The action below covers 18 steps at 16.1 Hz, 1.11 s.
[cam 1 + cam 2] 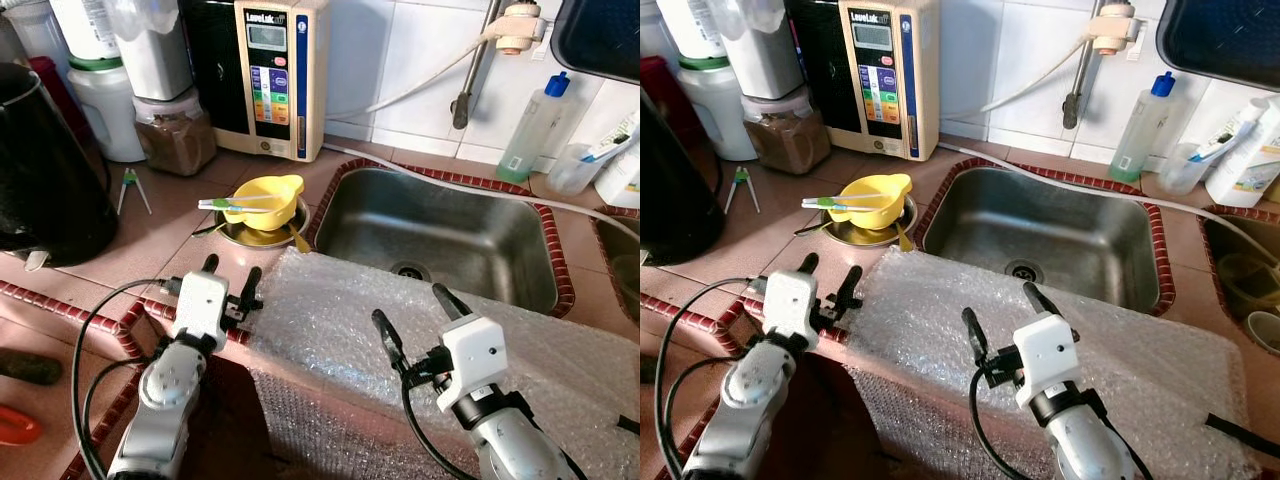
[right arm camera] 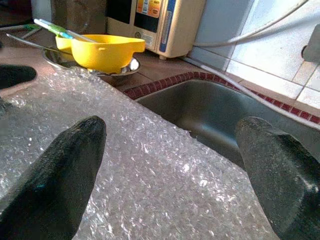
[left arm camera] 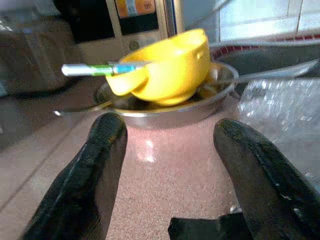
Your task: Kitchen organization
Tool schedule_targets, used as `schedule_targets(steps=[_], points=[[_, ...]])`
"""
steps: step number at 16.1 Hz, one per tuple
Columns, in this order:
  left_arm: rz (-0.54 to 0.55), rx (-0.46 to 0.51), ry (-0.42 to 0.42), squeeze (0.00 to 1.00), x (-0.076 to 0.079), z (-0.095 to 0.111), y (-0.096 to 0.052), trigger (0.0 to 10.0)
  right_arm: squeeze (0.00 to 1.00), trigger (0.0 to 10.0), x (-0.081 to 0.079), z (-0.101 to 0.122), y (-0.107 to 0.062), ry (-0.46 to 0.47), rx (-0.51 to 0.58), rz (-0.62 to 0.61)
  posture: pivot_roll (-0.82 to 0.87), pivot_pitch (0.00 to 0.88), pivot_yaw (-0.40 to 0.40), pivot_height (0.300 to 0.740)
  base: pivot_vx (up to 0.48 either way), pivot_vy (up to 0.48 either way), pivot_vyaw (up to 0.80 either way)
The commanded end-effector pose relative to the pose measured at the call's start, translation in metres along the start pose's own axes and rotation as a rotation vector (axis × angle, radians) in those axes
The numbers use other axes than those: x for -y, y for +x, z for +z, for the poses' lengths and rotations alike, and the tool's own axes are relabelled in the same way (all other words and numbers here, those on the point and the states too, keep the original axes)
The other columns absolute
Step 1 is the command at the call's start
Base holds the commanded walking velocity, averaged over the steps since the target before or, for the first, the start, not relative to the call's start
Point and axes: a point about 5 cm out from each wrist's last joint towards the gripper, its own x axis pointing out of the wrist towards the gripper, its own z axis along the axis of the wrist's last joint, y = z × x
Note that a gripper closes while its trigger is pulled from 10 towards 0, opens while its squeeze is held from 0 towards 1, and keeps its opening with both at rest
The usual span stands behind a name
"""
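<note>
Tools poised at the table edge, both spread wide and empty.

Left tool (image 1: 230,273) open with nothing between its fingers, aimed straight at yellow bowl (image 1: 264,202) just ahead, nested in steel dish (image 1: 240,236) with green-banded stick (image 1: 232,203) laid across the rim. Right tool (image 1: 410,308) likewise gaping and empty, hovering over bubble wrap (image 1: 330,320) draped along the near edge, sink (image 1: 440,235) beyond its tips. Probably a reach for the bowl: best to advance low, close on the rim or spout rather than the stick, lift clear of the dish without dragging it. Bowl glossy plastic, shallow, tilted slightly, likely light and slippery.
</note>
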Motion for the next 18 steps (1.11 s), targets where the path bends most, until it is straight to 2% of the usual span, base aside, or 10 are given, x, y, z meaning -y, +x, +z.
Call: schedule_targets(steps=[1, 3, 5, 6, 7, 9, 10, 11, 15, 18], points=[[-0.011, 0.023, 0.024, 1.00, 0.004, 0.004, -0.002, 10.0, 0.00, 10.0, 0.006, 0.000, -0.002, -0.010, 0.002, -0.036, 0.04, 0.000, 0.000, 0.740, 0.000, 0.000, 0.00], [-0.021, 0.034, 0.008, 1.00, 0.010, 0.005, -0.009, 10.0, 0.00, 10.0, 0.010, -0.001, -0.002, -0.014, 0.004, -0.071, 0.05, 0.000, -0.005, 0.740, 0.000, 0.000, 0.00], [-0.044, 0.063, 0.008, 1.00, 0.014, 0.013, -0.006, 10.0, 0.00, 10.0, 0.011, -0.001, -0.001, -0.019, 0.007, -0.076, 0.05, 0.000, -0.006, 0.740, 0.000, 0.000, 0.00], [-0.068, 0.059, -0.027, 1.00, 0.017, 0.017, -0.003, 10.0, 0.00, 10.0, 0.012, 0.001, 0.001, -0.017, 0.015, -0.084, 0.05, 0.000, 0.000, 0.740, 0.000, 0.000, 0.00], [-0.084, 0.064, -0.029, 1.00, 0.018, 0.019, -0.001, 10.0, 0.00, 10.0, 0.013, 0.001, 0.002, -0.015, 0.014, -0.094, 0.05, 0.000, 0.000, 0.740, 0.000, 0.000, 0.00], [-0.075, 0.057, -0.036, 1.00, 0.017, 0.022, 0.005, 10.0, 0.00, 10.0, 0.016, 0.000, 0.001, -0.015, 0.007, -0.110, 0.04, 0.000, 0.006, 0.740, 0.000, 0.000, -0.80], [-0.096, 0.053, -0.033, 0.85, 0.017, 0.024, 0.010, 10.0, 0.00, 10.0, 0.015, -0.001, 0.000, -0.016, 0.005, -0.111, 0.04, 0.000, 0.006, 0.740, 0.000, 0.000, -0.80], [-0.120, 0.051, -0.026, 0.00, 0.017, 0.025, 0.012, 10.0, 0.00, 10.0, 0.015, -0.001, 0.000, -0.013, 0.003, -0.109, 0.04, 0.000, 0.002, 0.740, 0.000, 0.000, -0.80], [-0.186, 0.052, -0.011, 0.00, 0.021, 0.030, 0.024, 10.0, 0.00, 10.0, 0.014, -0.001, 0.002, -0.018, 0.009, -0.096, 0.04, 0.000, -0.002, 0.740, 0.000, 0.000, -0.74], [-0.118, 0.061, 0.004, 0.00, 0.018, 0.032, 0.028, 10.0, 0.00, 10.0, 0.016, 0.001, 0.001, -0.028, 0.017, -0.110, 0.03, 0.000, 0.009, 0.740, 0.000, 0.000, 0.00]])
